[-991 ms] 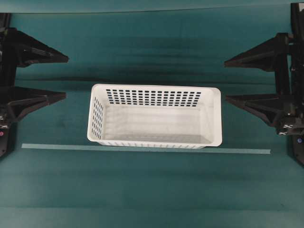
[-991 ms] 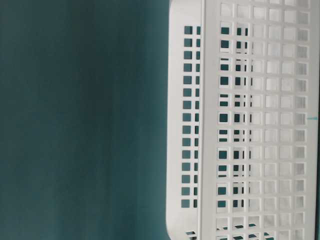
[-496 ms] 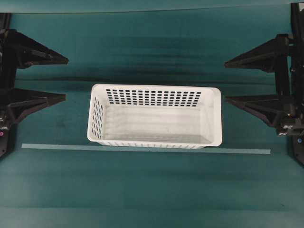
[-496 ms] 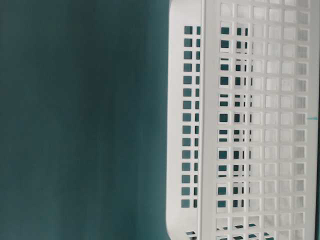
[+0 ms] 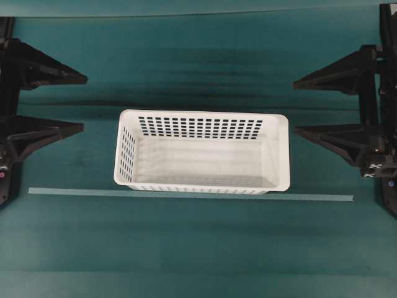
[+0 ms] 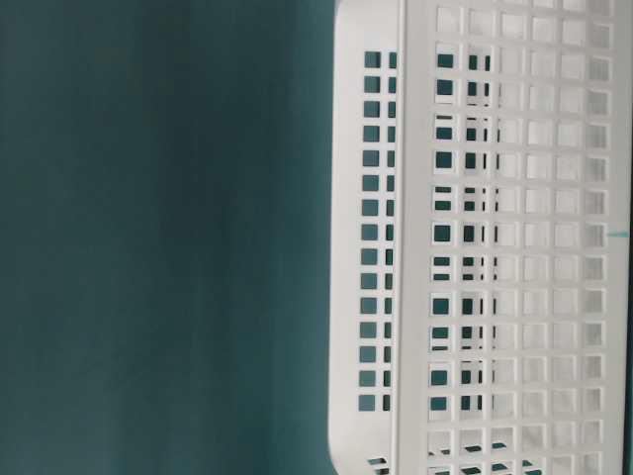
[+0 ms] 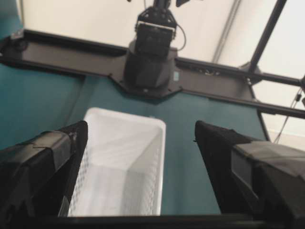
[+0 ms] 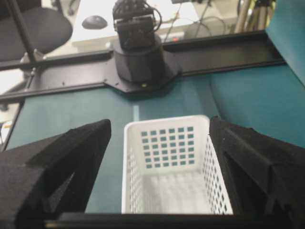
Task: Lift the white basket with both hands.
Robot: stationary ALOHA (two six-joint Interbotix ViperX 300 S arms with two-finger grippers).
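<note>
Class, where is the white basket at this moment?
In the overhead view the white basket sits mid-table on the green cloth, just behind the pale tape line, between the open left end effector and right end effector, touching neither.

My overhead camera looks straight down on the counter [image 5: 198, 248]. The table-level one sits turned sideways, very close to the white basket [image 6: 495, 247]. Each wrist camera looks between its pincer's fingers toward the opposite arm, sharing the basket.
</note>
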